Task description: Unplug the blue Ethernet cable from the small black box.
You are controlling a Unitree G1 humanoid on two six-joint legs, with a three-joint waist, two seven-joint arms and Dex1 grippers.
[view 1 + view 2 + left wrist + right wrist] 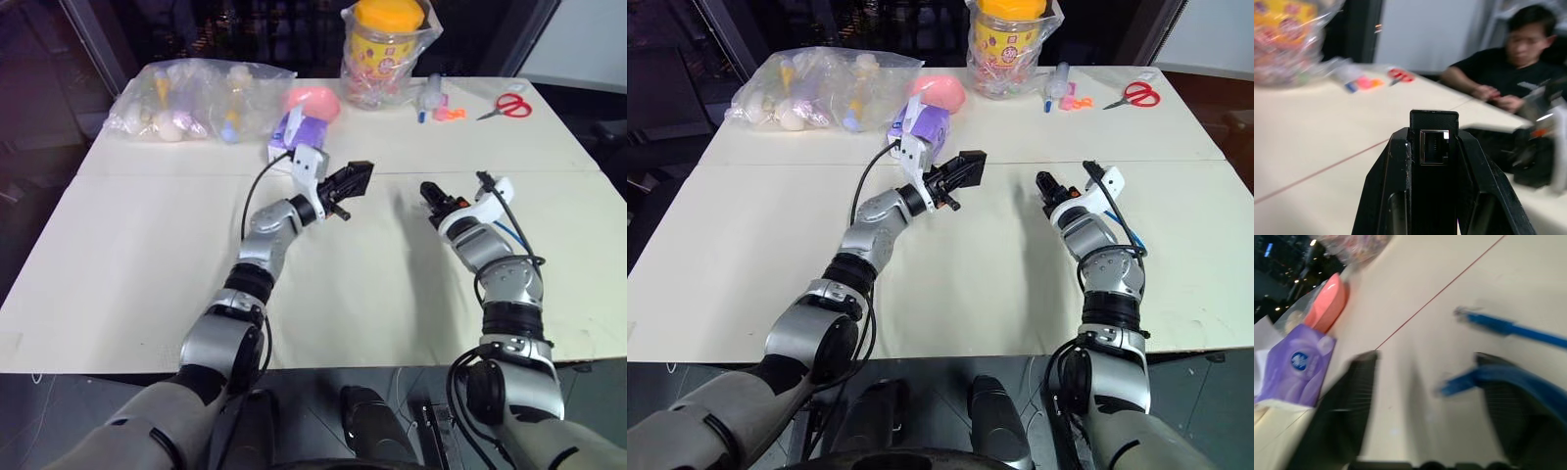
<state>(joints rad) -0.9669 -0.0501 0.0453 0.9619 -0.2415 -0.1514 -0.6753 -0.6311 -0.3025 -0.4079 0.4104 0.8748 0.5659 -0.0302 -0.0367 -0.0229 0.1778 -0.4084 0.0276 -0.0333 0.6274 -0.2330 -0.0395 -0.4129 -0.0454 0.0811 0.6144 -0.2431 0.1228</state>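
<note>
The light, rigid box point(1433, 142) is pinched by the left hand point(351, 182); the limp cable point(1513, 328) lies under the spread right hand point(1425, 406)

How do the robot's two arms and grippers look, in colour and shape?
Both arms are jointed silver-grey metal segments with black bands. Each wrist bears a white bracket, and a black cable loops alongside. The left gripper and the right gripper each have two black tapered fingers.
</note>
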